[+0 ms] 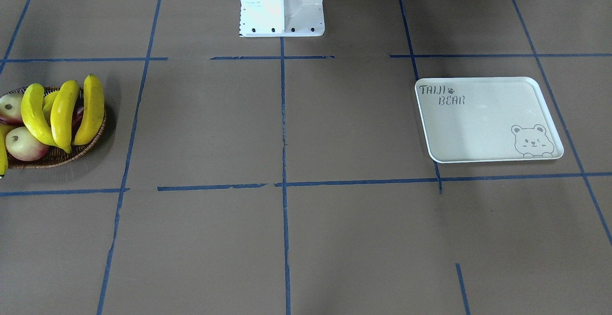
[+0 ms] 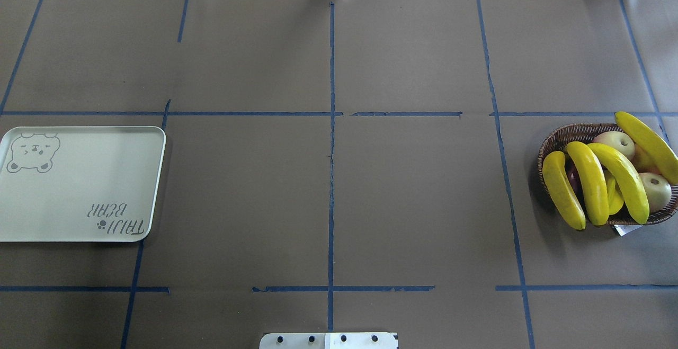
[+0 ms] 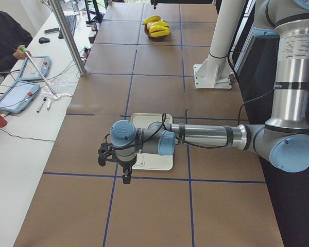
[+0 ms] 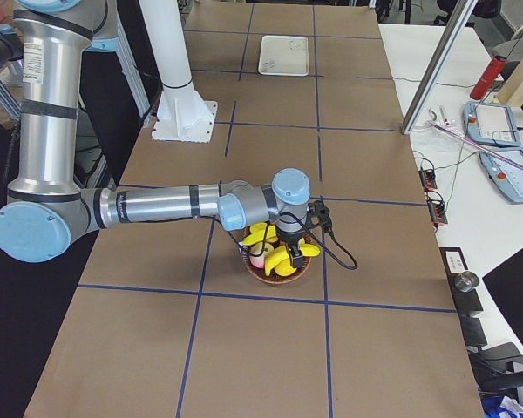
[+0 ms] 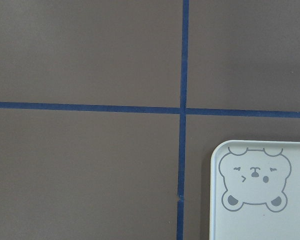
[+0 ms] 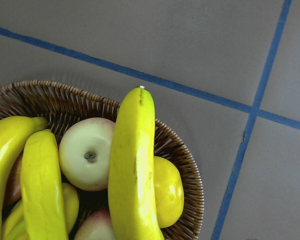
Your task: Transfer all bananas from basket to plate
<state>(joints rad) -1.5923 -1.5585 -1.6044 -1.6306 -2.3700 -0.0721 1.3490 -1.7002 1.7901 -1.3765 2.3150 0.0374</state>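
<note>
R arm (image 4: 157, 206) is nearer: its jaws hang just over the basket (image 2: 574, 131), far right of overhead frame. All 4 bananas (image 2: 590, 182) sit in it, long axes approx top-to-bottom. Plate (image 2: 79, 190) far left, no bananas on it. Jaws apart or together: can't tell, either arm.

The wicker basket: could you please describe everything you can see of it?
The basket is round, shallow, brown woven wicker, sitting upright on the brown table at the robot's right. It holds four yellow bananas, several overhanging the rim, plus pale apple-like fruit. A white scrap shows at its near edge.
</note>
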